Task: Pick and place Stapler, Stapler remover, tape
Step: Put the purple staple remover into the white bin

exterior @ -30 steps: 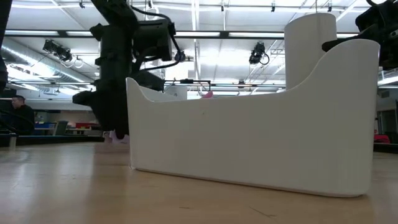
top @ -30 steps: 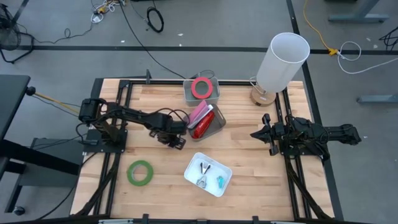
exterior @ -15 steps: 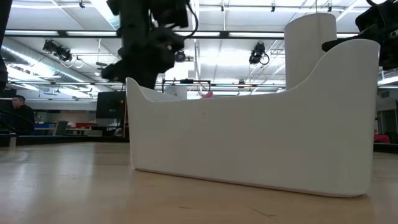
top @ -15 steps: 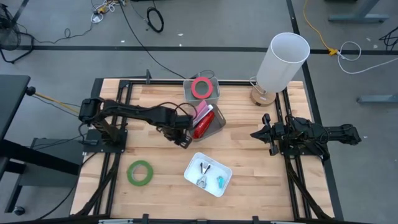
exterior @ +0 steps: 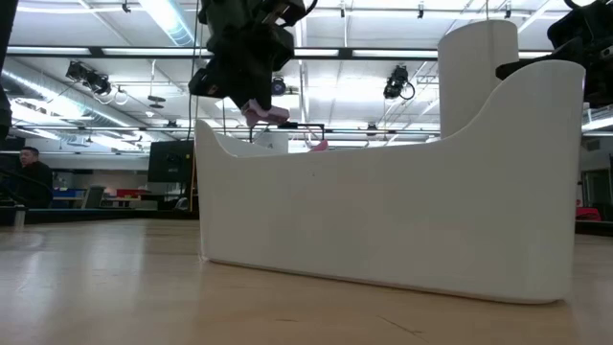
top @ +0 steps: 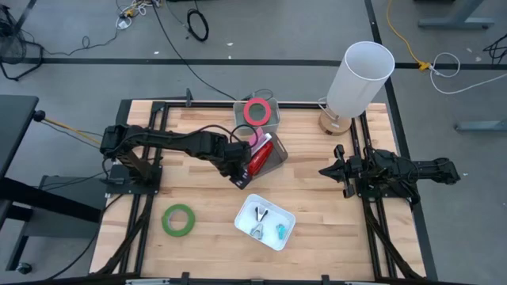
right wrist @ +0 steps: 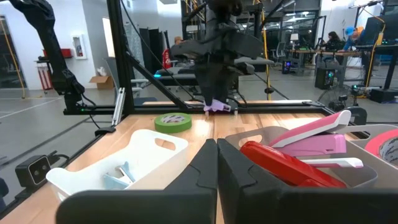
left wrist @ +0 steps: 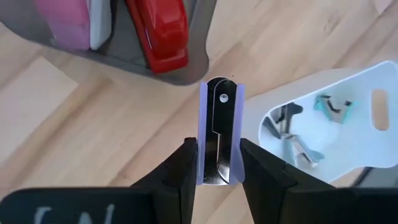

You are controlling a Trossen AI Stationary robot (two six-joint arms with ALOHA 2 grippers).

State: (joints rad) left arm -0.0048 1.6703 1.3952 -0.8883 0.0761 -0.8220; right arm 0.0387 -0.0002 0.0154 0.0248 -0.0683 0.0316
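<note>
Gripping a small lavender-sided staple remover [left wrist: 219,134] between its fingers [left wrist: 180,171], the left gripper [top: 240,176] hangs above the bench [top: 198,127] just beside the grey bin [top: 276,162], on the side facing the white tray [top: 285,229]. The fingers are narrowed onto the remover's plastic sides, its metal blade showing between them; in the low view the same piece shows as a pink-lavender tip under the gripper [exterior: 259,110]. The grey bin holds a red stapler [top: 257,161] and a pink stapler [top: 253,142] lying side by side. Touching the bin's far side, a second grey container [top: 273,119] carries a red-pink tape roll [top: 255,111]. A green tape roll [top: 178,219] lies flat on the bench, well apart from the bin, toward the left arm's base. The white tray, near the bin on its front side, contains a metal staple remover [top: 260,218] and a teal one [top: 279,231]. The right gripper [top: 333,172] waits well apart from the bin on the opposite side, fingers pressed together and holding nothing. A white cylindrical lamp [top: 360,75] stands at the far right bench corner.
</note>
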